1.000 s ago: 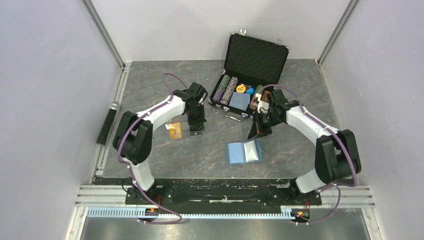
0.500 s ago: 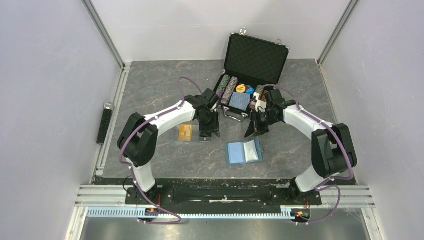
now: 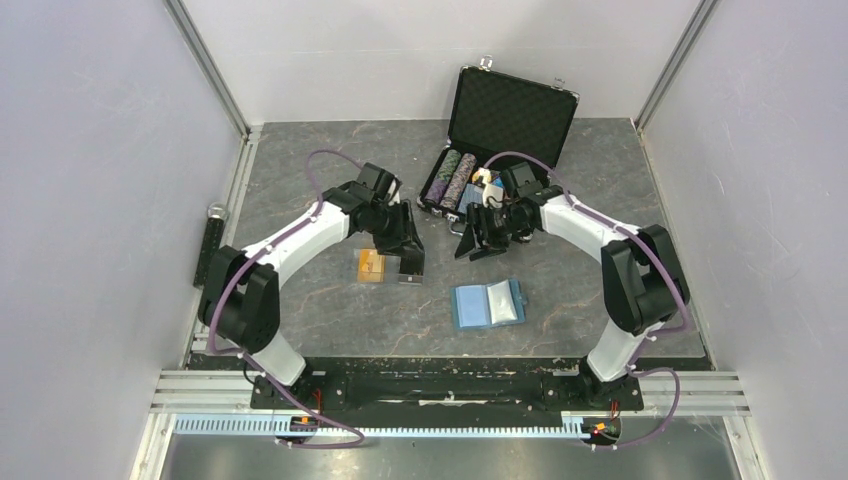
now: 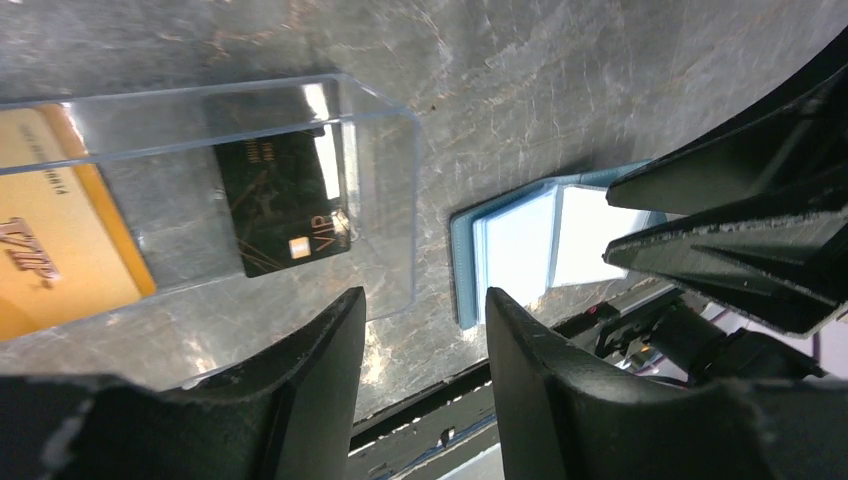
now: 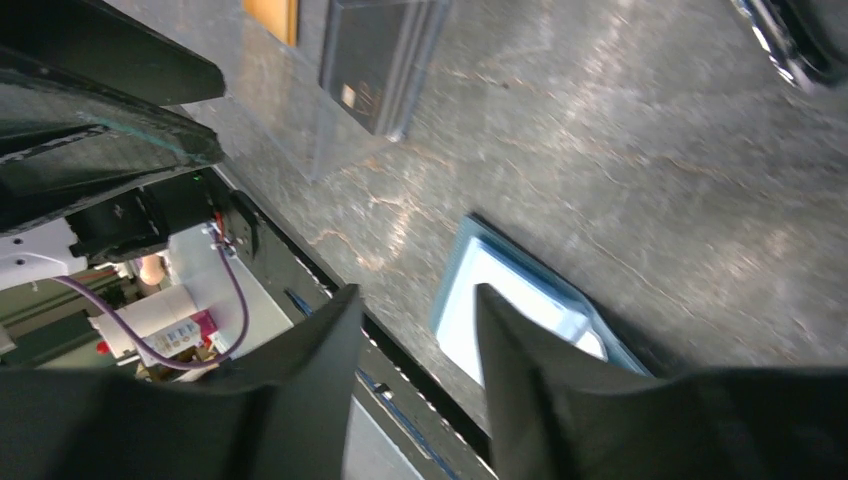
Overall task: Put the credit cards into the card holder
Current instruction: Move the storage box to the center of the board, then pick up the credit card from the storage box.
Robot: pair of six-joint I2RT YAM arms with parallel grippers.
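We find the card holder open flat, long axis left-right across the frame; left gripper and right gripper half-parted, empty.

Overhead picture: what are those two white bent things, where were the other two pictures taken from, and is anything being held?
They are two robot arms, each ending in a two-finger gripper. One camera looks down from above; the other two sit on the wrists, so the dark shapes there are the left gripper and right gripper themselves. On the table lie an open blue card holder, an orange card and a black card in a clear box, and an open case of poker chips. Both grippers are open, holding nothing.
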